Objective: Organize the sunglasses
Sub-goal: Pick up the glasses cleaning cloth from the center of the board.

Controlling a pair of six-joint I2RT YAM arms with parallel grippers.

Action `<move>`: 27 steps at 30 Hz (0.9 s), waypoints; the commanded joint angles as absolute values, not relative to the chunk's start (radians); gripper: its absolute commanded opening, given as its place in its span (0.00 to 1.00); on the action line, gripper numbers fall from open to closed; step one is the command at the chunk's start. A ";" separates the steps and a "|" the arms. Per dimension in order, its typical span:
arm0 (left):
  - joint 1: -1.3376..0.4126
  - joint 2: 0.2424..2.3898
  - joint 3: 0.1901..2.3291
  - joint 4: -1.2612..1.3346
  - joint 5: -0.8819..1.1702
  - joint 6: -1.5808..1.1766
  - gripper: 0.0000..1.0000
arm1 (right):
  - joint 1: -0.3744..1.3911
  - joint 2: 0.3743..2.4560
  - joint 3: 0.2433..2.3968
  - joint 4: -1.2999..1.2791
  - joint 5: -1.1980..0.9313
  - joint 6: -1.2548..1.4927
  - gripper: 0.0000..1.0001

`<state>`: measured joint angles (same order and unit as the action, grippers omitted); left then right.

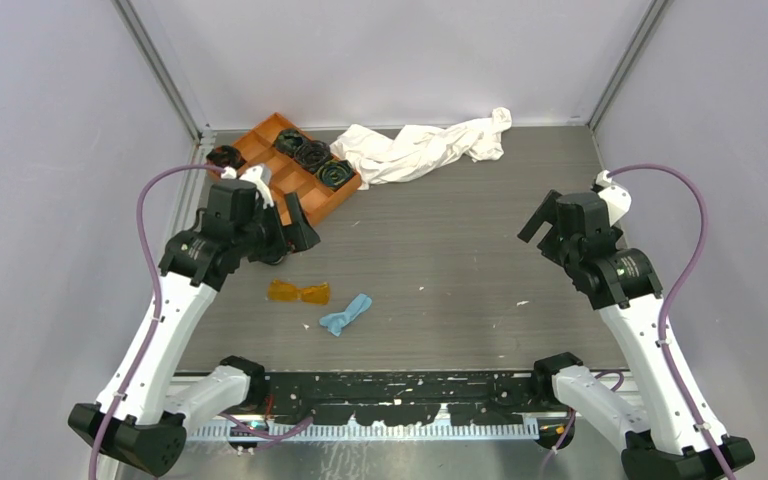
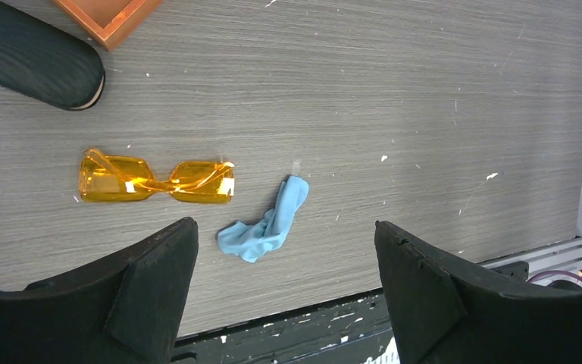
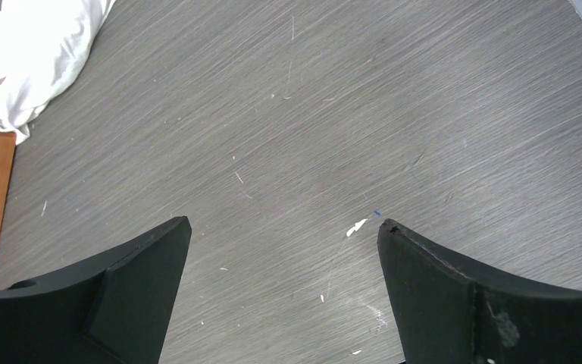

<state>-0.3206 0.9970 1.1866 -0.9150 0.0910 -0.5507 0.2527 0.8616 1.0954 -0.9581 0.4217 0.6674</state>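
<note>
The sunglasses [image 1: 298,292] [image 2: 155,179], with orange-amber lenses and folded arms, lie flat on the grey table left of centre. A crumpled light blue cloth [image 1: 346,314] [image 2: 269,224] lies just right of them, apart from them. My left gripper [image 1: 285,215] [image 2: 286,226] hangs open above the table behind the sunglasses, holding nothing. In the left wrist view the black glasses case [image 2: 34,57] lies shut at the upper left. My right gripper [image 1: 545,238] [image 3: 284,224] is open over bare table on the right, far from the sunglasses.
An orange tray [image 1: 270,150] [image 2: 106,19] holding several black items stands at the back left. A white cloth [image 1: 425,148] [image 3: 30,53] lies bunched beside it at the back. Walls close in the table on the left, back and right.
</note>
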 commanded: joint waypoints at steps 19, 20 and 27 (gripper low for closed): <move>-0.765 0.959 0.816 -0.872 -0.171 -0.947 0.81 | 0.249 0.815 1.011 -0.885 0.331 0.714 1.00; -0.765 0.960 0.821 -0.871 -0.192 -0.927 0.80 | 0.250 0.810 1.007 -0.887 0.329 0.718 1.00; -0.765 1.136 0.929 -0.871 -0.089 -0.699 0.77 | 0.249 0.777 0.981 -0.890 0.344 0.719 1.00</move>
